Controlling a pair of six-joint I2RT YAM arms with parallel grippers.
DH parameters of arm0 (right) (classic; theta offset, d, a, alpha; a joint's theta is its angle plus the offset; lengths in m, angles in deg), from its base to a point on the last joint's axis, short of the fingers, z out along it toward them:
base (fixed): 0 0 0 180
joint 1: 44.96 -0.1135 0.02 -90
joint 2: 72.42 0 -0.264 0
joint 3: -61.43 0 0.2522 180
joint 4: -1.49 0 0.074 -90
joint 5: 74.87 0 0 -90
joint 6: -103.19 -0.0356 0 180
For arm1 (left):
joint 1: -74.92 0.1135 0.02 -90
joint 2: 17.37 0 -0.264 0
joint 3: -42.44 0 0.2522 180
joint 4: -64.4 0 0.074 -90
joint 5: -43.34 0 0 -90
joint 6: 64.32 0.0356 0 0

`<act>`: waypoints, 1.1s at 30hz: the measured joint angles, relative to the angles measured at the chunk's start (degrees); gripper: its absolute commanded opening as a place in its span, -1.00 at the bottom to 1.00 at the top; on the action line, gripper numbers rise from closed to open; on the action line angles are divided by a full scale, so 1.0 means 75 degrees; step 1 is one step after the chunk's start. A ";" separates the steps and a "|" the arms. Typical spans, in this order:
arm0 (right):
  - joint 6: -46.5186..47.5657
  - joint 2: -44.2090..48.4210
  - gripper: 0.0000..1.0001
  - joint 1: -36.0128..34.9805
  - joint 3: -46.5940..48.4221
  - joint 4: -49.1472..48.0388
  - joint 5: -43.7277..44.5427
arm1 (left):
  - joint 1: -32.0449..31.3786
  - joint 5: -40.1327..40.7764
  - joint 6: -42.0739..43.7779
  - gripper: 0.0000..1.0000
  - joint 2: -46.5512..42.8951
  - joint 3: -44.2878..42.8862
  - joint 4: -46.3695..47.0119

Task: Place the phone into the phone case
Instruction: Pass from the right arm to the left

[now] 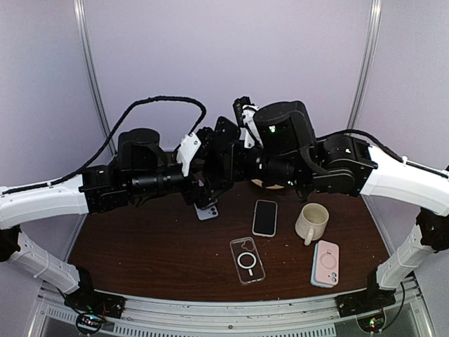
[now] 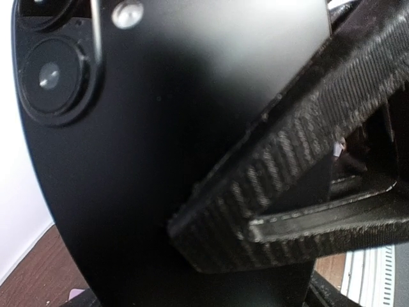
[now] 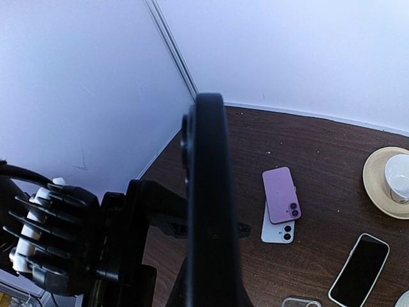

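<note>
Black phone (image 3: 206,192) hangs in mid-air above the dark wooden surface (image 1: 140,253), at the back middle where the two arms meet. The left arm (image 1: 42,200) and right arm (image 1: 400,175) reach in from either side.

The right claw (image 1: 237,163) is all but closed. In its wrist view the phone stands edge-on straight up out of it, pinched across its flat faces. The left claw (image 1: 214,161) has its jaws set wide. One ribbed finger (image 2: 300,160) lies across the phone's glossy back, below the camera lenses (image 2: 50,73), but I cannot tell whether it clamps the phone. Nor can I tell whether the phone wears a case.

On the surface, a tan saucer (image 3: 374,185) carrying a white cup (image 3: 401,178) sits at the back, and a cream mug (image 1: 311,222) stands right of centre. A pink-backed phone (image 1: 325,263) lies just in front of the mug, and a dark-screened phone (image 1: 264,217) lies face up just left of it. The clear phone case (image 1: 247,260), with a white ring in its back, lies near that phone's front end, apart from it. A purple phone (image 3: 281,195) overlaps a pale blue phone (image 3: 275,231) under the left arm.
</note>
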 measured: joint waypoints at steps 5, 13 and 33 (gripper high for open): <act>-0.0026 -0.0009 -1.00 0.0003 0.0006 0.0029 0.0003 | 0.0015 -0.0125 -0.0134 0.75 -0.0017 0.0082 0.0251; -0.0041 -0.0070 -1.00 0.0003 0.0012 0.0163 0.0009 | 0.0047 -0.0114 -0.0440 0.23 -0.0026 0.0082 0.0417; 0.1941 0.1244 0.99 0.0076 -0.1521 -0.1064 -0.1880 | 0.0029 -0.1393 -0.0519 -1.00 -0.0901 0.0361 0.0393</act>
